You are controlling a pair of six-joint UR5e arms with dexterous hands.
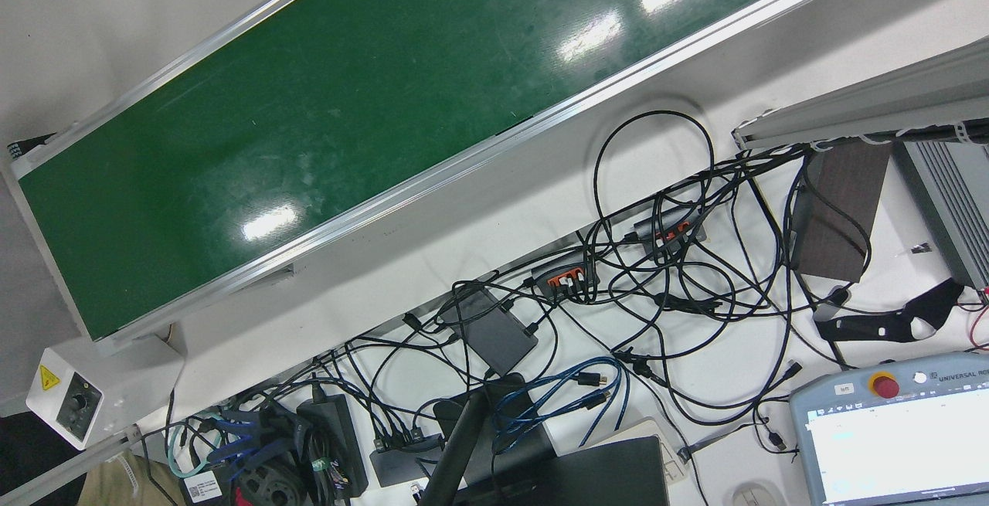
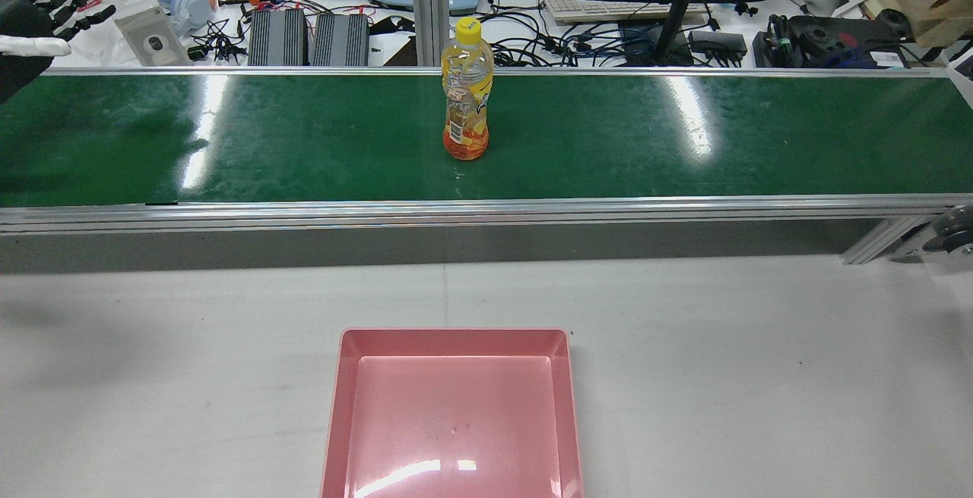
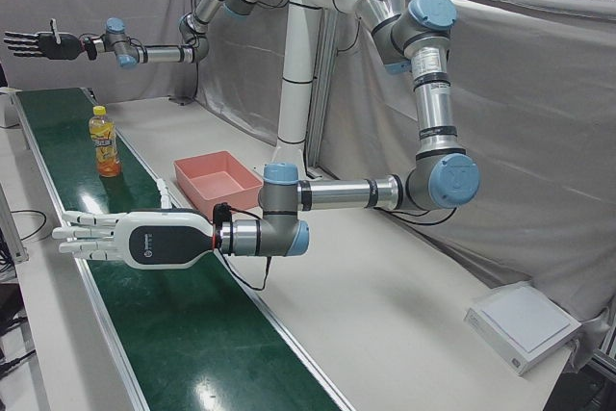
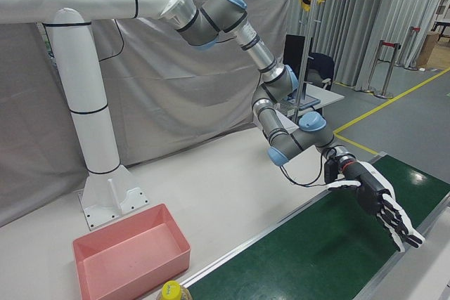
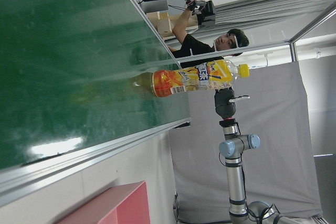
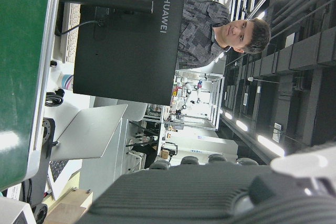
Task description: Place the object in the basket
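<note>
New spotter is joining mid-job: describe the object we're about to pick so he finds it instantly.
Find the long green conveyor belt across the station. Near its middle stands a clear bottle, upright, with orange drink, a yellow cap and a yellow label; it is the only thing on the belt.

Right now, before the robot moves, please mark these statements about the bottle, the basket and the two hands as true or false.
1. The bottle stands upright on the green belt. True.
2. The pink basket already holds the bottle. False: the basket is empty and sits on the white table, on the robot's side of the belt.
3. The left hand is open above the belt and holds nothing. True.
4. The right hand grips the bottle. False: it is open in the air, clear of the bottle.
5. The bottle's cap is red. False: it is yellow.
</note>
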